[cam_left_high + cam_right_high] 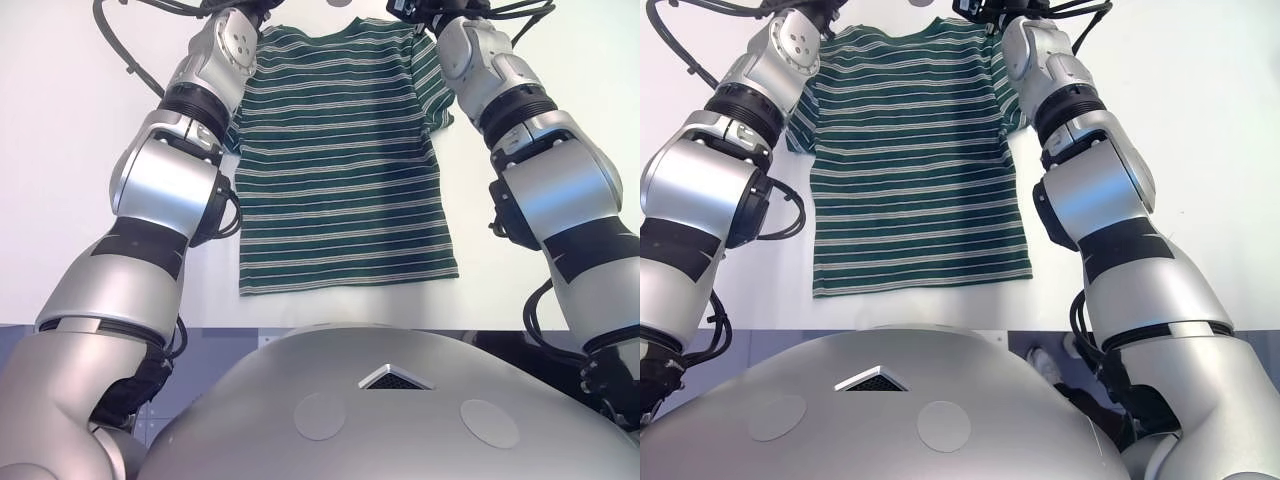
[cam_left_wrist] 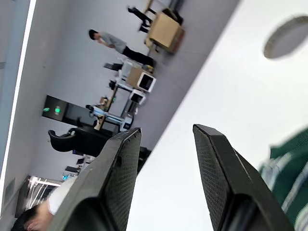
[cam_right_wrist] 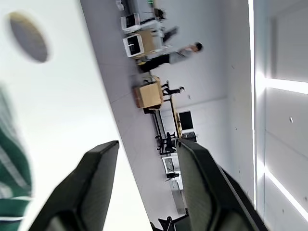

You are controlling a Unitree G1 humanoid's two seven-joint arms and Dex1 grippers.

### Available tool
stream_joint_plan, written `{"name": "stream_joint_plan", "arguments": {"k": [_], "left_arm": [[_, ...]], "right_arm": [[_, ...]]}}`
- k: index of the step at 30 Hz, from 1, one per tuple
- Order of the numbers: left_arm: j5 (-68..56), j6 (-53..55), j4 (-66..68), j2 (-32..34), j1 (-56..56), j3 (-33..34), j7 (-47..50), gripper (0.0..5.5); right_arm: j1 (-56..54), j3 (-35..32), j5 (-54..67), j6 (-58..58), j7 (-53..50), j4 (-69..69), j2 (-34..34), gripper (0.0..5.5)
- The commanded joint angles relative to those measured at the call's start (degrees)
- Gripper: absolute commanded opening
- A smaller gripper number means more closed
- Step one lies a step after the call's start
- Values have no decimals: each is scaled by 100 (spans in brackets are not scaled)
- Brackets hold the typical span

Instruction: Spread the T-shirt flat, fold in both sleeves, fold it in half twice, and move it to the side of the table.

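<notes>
The T-shirt (image 1: 340, 170), dark green with thin pale stripes, lies spread flat on the white surface (image 1: 60, 120). Its hem is nearest the robot and its collar points away. The body of the shirt is smooth, and the hem runs nearly straight across with a slight slant. The right sleeve (image 1: 440, 100) sticks out sideways beside the right forearm. The left sleeve (image 1: 800, 125) shows as a small flap just past the left forearm.

Both arms stretch along the two sides of the shirt to its far end, one at each shoulder. The left claw (image 2: 167, 129) has its two dark fingers (image 2: 216, 163) held partly apart with nothing between them. They point over bare surface, and a corner of striped cloth lies just beside one finger. Whether cloth and finger touch cannot be told. The right claw (image 3: 147, 141) is likewise partly open with nothing in its gap, and the shirt's edge lies off to one side of it, apart from the fingertips.

A round hole is cut through the surface beyond the collar, well clear of both claws.
</notes>
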Motion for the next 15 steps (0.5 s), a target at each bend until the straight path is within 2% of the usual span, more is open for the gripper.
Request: {"name": "stream_joint_plan", "arguments": {"k": [1,5,8,12,15], "left_arm": [[-2123,427,-1415,-106,704,2013,-211,213],[-2594,1720,-4232,-252,2570,2446,57,279],[-2850,2745,-5728,-593,3670,2646,374,308],[-2973,3666,-6600,-754,4209,2776,530,308],[-3105,4121,-6537,-710,4276,2881,349,308]], "right_arm": [[1144,-815,980,-241,342,-1381,-139,220],[3616,-1169,1555,465,762,-4386,-129,220],[4418,-1261,1637,915,842,-5510,-1,220],[4903,-1250,1596,1339,856,-6414,172,220],[5152,-1249,1543,1453,767,-6703,318,220]]}}
